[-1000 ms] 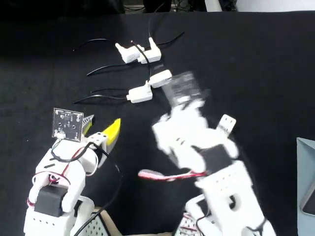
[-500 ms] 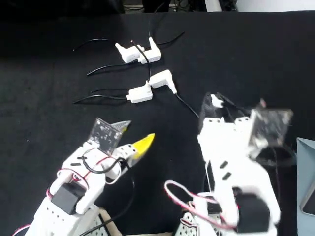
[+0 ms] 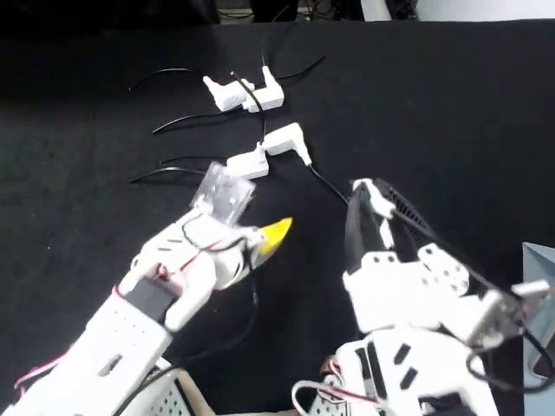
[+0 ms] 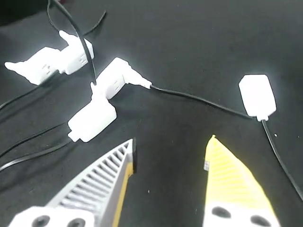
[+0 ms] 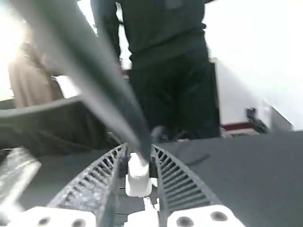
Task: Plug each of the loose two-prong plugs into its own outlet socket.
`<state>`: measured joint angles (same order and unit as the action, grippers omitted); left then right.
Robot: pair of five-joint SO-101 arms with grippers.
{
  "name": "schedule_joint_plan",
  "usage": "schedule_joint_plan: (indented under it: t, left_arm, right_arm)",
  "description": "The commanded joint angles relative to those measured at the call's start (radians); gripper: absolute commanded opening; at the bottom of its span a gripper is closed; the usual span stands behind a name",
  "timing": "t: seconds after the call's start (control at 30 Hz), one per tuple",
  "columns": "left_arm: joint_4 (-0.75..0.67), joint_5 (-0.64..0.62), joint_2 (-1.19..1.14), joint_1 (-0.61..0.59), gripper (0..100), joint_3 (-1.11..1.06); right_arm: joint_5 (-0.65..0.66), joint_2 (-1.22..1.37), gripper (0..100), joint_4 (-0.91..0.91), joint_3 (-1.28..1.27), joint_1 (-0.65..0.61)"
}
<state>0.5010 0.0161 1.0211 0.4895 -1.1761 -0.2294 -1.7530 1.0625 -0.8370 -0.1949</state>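
Two pairs of white plug-and-socket pieces lie on the black table, an upper pair (image 3: 245,94) (image 4: 52,59) and a lower pair (image 3: 264,152) (image 4: 102,94). My left gripper (image 3: 264,221) (image 4: 172,140) is open, just short of the lower pair, with nothing between its grey and yellow fingers. My right gripper (image 3: 368,192) (image 5: 139,151) points level and is shut on a white plug (image 5: 138,177). A black cord (image 3: 325,180) runs from that plug back over my right arm. In the left wrist view a white socket (image 4: 257,94) on a black cord shows beyond the yellow finger.
Thin black cords (image 3: 173,126) trail from the white pieces toward the left side of the table. A grey box (image 3: 539,303) sits at the right edge. Both arm bases stand at the near edge.
The left arm has stretched forward and right toward the lower pair. The right arm has pulled back from that pair to the right and tipped upward, drawing the cord with it.
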Motion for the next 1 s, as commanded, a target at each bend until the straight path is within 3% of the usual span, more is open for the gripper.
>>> schedule_joint_plan:
  t: [0.0,0.3,0.6,0.97]
  left_arm:
    - [-0.097,-0.037,-0.247,0.033,25,0.166]
    - [-0.226,-0.038,-0.663,0.168,24,0.352]
    - [-0.227,-0.038,-1.002,0.265,24,0.59]
    - [-0.226,-0.038,-1.246,0.344,24,0.788]
  right_arm:
    - [-0.014,-0.067,1.2,0.005,0.058,-0.071]
    - [-0.014,-0.143,1.2,0.051,0.093,-0.152]
    - [-0.015,-0.143,1.2,0.052,0.081,-0.16]
    - [-0.014,-0.143,1.2,0.046,0.027,-0.161]
